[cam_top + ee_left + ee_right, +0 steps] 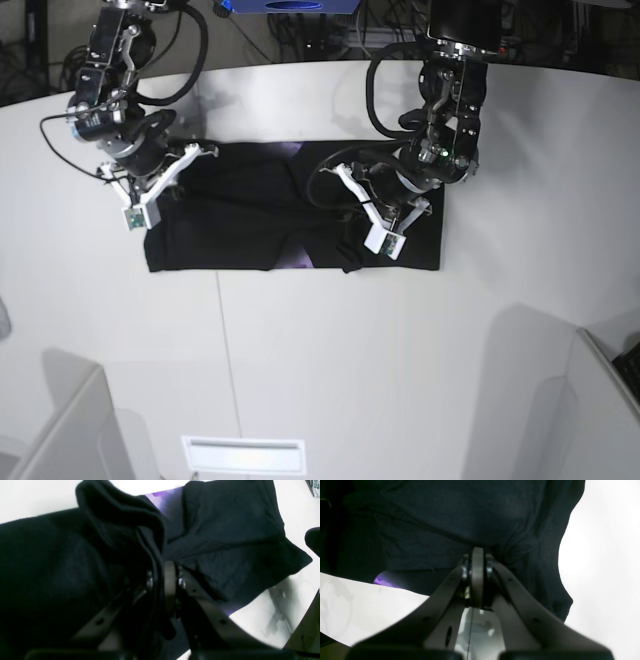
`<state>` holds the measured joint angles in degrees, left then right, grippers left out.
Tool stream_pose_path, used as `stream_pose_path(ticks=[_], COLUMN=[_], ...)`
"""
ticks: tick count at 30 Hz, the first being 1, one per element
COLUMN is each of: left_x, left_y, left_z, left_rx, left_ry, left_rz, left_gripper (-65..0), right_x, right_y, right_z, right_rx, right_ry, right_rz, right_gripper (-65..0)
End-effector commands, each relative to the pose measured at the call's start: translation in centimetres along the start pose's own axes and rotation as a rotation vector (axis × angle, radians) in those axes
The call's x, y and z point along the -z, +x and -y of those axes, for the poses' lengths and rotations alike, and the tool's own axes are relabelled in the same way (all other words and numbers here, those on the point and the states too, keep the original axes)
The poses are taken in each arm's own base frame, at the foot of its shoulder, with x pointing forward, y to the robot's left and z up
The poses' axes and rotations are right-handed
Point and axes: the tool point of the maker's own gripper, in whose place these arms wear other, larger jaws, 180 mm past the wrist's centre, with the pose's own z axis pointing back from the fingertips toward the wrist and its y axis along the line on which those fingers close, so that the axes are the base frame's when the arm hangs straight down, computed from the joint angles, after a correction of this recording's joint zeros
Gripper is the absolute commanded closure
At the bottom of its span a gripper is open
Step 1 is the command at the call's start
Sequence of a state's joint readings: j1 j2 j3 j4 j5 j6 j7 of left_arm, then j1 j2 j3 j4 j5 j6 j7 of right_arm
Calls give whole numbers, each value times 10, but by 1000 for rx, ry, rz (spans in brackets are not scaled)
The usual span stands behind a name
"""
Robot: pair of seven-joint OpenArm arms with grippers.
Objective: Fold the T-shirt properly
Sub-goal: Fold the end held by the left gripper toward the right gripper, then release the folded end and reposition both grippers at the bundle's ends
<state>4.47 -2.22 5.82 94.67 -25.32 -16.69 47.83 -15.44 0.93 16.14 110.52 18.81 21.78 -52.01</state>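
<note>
The black T-shirt (240, 220) lies spread across the white table (330, 350), with bits of purple print (297, 152) showing at its folds. My left gripper (347, 182) is shut on a raised fold of the T-shirt (225, 530) near one end; in the left wrist view the cloth bunches up between the fingers (170, 580). My right gripper (190, 158) is shut on the T-shirt (445, 517) near its far left edge, and the cloth is pinched at its fingertips (477, 557). A purple patch (385, 581) shows under the cloth.
A blue object (290, 5) and cables sit beyond the table's far edge. A grey bin (60, 430) and a white slot (243, 455) are at the front. A table seam runs forward from the shirt's front edge.
</note>
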Motion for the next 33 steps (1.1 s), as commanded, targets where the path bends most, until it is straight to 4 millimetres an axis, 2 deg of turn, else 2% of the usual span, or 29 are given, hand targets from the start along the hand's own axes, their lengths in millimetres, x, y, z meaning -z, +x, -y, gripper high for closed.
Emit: stream_pose_path(ticks=[1,12,13,18,22,25,29,33], left_x=[-2,-1,-1,-1,5,16,31,35], left_y=[16,14,14,15,10,2,-8,-5], left_z=[5,6,6,6,20,33,53,67], left_rx=[13,10,10,11,26,48,71,63], left_ry=[-18,-21,-21,-20,-54,-89,-140,-166], left_rz=[50,46,46,48,30,-8,-57,-49], left_gripper=[0,0,-16,-313,-479,-527,-527,-527], right_x=[-3,-3,-3,-3,-3,-3,-3,-3], right_y=[13,12,12,12,12,12,12,11], right_z=[0,0,0,0,0,0,1,1], right_rx=[-15,-15,-15,-15,-15,-15,-13,-13], right_ry=[3,3,3,3,3,3,1,1], right_rz=[47,44,44,44,44,44,44,44], right_gripper=[0,0,0,0,0,0,0,0])
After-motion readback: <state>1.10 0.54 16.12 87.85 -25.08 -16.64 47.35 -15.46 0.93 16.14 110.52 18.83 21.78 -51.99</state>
